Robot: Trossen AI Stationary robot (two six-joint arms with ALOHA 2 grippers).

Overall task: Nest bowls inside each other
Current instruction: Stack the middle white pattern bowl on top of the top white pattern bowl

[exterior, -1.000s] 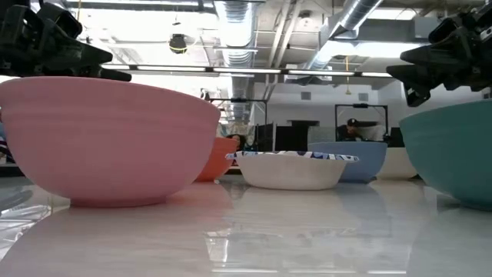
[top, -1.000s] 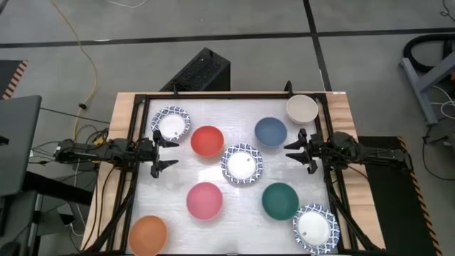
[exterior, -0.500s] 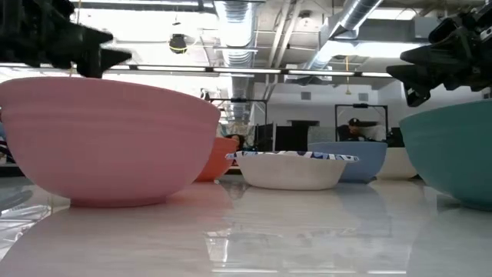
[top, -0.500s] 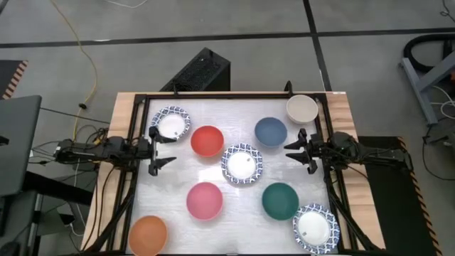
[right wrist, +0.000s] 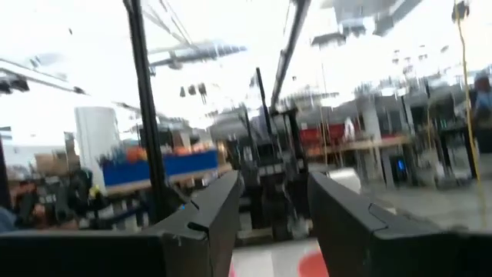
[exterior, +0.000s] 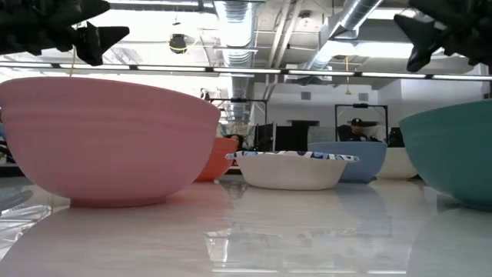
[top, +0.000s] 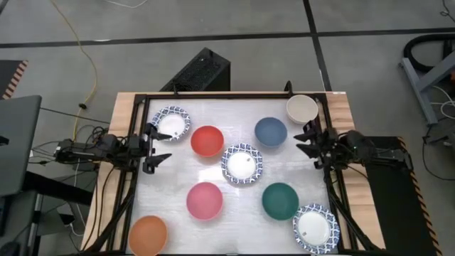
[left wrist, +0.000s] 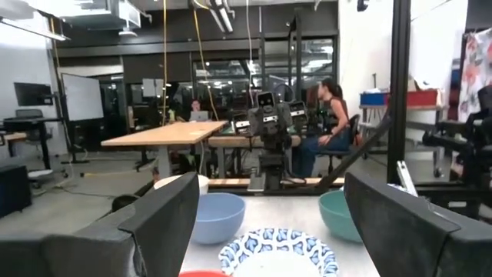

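Pink bowl (exterior: 108, 142) close at left, patterned-rim bowl (exterior: 292, 169) centre, teal bowl (exterior: 450, 158) at right.

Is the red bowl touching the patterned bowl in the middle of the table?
Cannot tell. In the high view the red bowl and the middle patterned bowl have rims that meet or nearly meet, and no clear gap or contact shows.

I can read no text, label, brand, number or sign anywhere, neither on the bench nor in the room beyond it
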